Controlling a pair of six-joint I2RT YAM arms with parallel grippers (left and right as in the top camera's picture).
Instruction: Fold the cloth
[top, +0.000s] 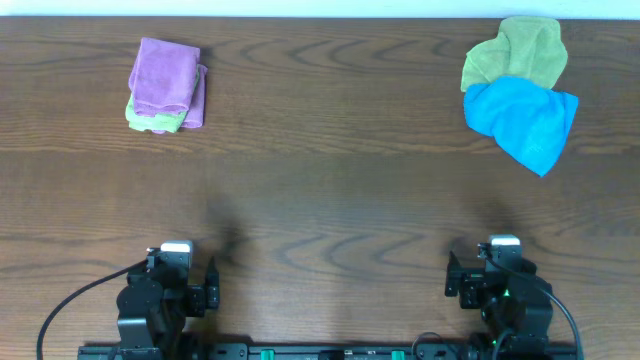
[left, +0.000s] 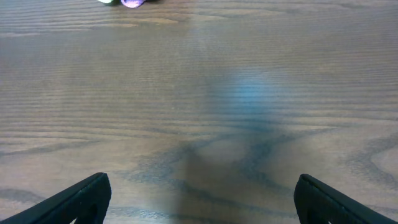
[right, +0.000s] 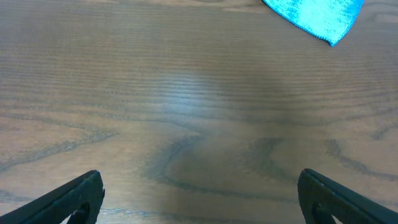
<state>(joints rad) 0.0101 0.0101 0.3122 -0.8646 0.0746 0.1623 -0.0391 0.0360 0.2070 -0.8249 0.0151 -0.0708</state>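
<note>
The cloth (top: 522, 121), bright sky-blue, lies crumpled at the far right of the table; its lower corner (right: 317, 15) shows at the top of the right wrist view. My right gripper (top: 484, 276) rests open at the near edge, well short of the cloth, with bare wood between its fingers (right: 200, 193). At the near left, my left gripper (top: 186, 282) is open too, with only tabletop (left: 202, 193) between its fingers.
A light green cloth (top: 516, 52) lies crumpled just behind the blue one, touching it. At the far left a folded purple cloth (top: 166, 77) sits on a folded green one (top: 152, 120). The wooden table (top: 330, 190) stretches between.
</note>
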